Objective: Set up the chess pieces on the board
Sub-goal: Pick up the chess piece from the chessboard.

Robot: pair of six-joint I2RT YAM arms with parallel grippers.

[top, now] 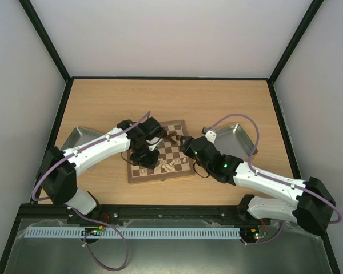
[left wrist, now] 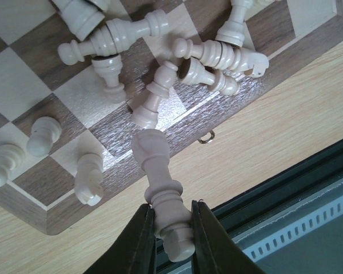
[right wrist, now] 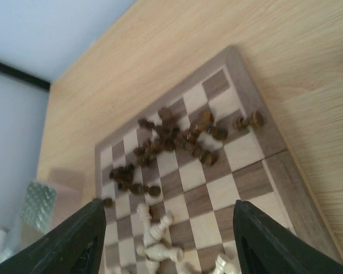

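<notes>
The checkered wooden board (top: 186, 171) lies mid-table. Pale cream pieces (left wrist: 206, 54) lie toppled in a heap near its front edge, with a few standing at the left. Dark brown pieces (right wrist: 177, 137) lie scattered over the far squares. My left gripper (left wrist: 171, 228) is shut on a cream piece (left wrist: 160, 182) by its head, held over the board's front border. In the top view the left gripper (top: 144, 157) sits over the board's left side. My right gripper (right wrist: 166, 240) is open and empty above the board's right side, also seen in the top view (top: 188, 146).
A grey metal tray (top: 75, 137) lies left of the board and another (top: 237, 138) to its right. The table's black front rail (left wrist: 286, 182) runs just beyond the board's front edge. Black frame posts bound the table's sides.
</notes>
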